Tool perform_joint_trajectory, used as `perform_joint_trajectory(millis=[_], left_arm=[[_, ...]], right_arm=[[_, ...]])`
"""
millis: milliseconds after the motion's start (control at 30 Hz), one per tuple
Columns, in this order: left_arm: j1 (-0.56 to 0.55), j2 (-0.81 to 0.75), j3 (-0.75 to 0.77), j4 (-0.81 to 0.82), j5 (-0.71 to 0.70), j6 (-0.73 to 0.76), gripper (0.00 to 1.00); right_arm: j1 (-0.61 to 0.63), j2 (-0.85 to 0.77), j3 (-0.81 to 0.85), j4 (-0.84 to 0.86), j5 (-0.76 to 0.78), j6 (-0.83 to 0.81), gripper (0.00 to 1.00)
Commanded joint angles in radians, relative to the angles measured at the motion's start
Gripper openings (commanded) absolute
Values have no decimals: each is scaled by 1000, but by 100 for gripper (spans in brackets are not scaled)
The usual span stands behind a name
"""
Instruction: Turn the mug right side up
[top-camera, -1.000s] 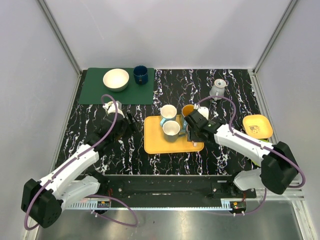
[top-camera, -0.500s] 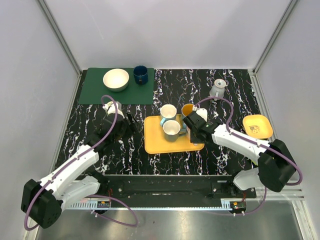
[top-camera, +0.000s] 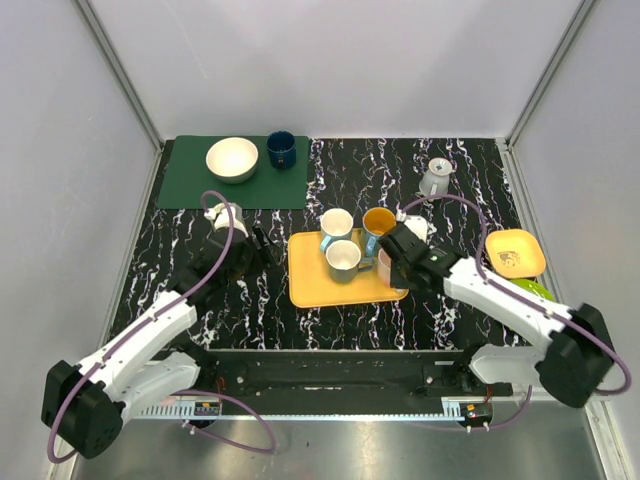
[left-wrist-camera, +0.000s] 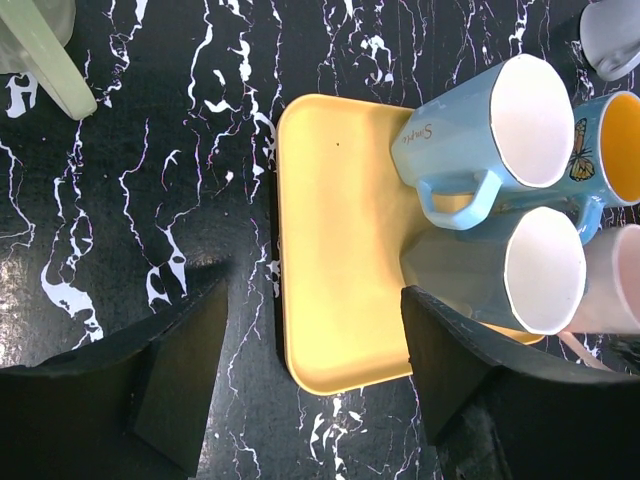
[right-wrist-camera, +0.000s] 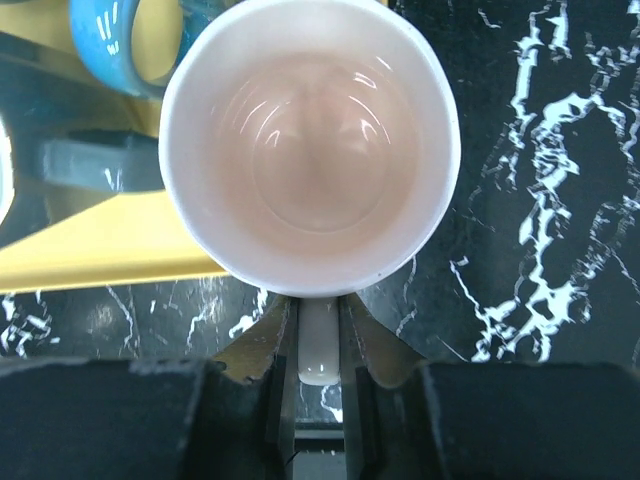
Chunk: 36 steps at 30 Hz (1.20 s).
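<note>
Now upright: pink mug (right-wrist-camera: 310, 150).

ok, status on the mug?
Left gripper open. Right gripper shut on handle of pale pink mug, mouth facing wrist camera. Blue mugs close beside, on yellow tray.

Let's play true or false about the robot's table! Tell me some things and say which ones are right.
1. The right claw pinches the pink mug by its handle. True.
2. The left claw is holding a blue mug. False: it is open and holds nothing.
3. The white bowl sits on the green mat. True.
4. The yellow tray has no mugs on it. False: light blue mugs stand on it.
</note>
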Motion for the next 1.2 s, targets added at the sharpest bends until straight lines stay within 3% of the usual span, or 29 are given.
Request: perform_joint_trajectory(millis=[0,267,400,467,567,600,733,867,900,933,1000,1167], left_arm=[[-3,-10,6,45,-19,-2,72],[-3,-13,40,48,-20,-11,72],[-3,-105,11,120,3,-55,72],[-3,-193,-29,212,32,-80,72],[-1,-289,-72,377,122,-126,82],[-1,-303,-83,429,154,-155,92],[-3,-281,-98,727,390,-250,99],[-3,-222,-139,994,515,-362,99],[-3,-207,-152,1060,530,-402,99],[-4,-170,-164,1174,556,-422,99],[-4,-124,-155,1250,582,-465,99],[-53,-10,-81,1307,629,-444,99]], right_arm=[[-2,-149,54,-74,17,-21,0],[-4,-253,151,-140,-81,-29,0],[-4,-321,198,-93,-167,5,0],[-4,-370,220,-18,-233,26,0],[-5,-419,235,122,-314,60,0],[-7,-424,240,159,-331,78,0],[-25,-407,272,359,-429,123,0],[-105,-376,220,611,-640,245,0],[-134,-370,200,772,-682,321,0],[-143,-362,139,859,-716,369,0],[-154,-341,104,1020,-767,460,0],[-155,-258,114,1107,-813,506,0]])
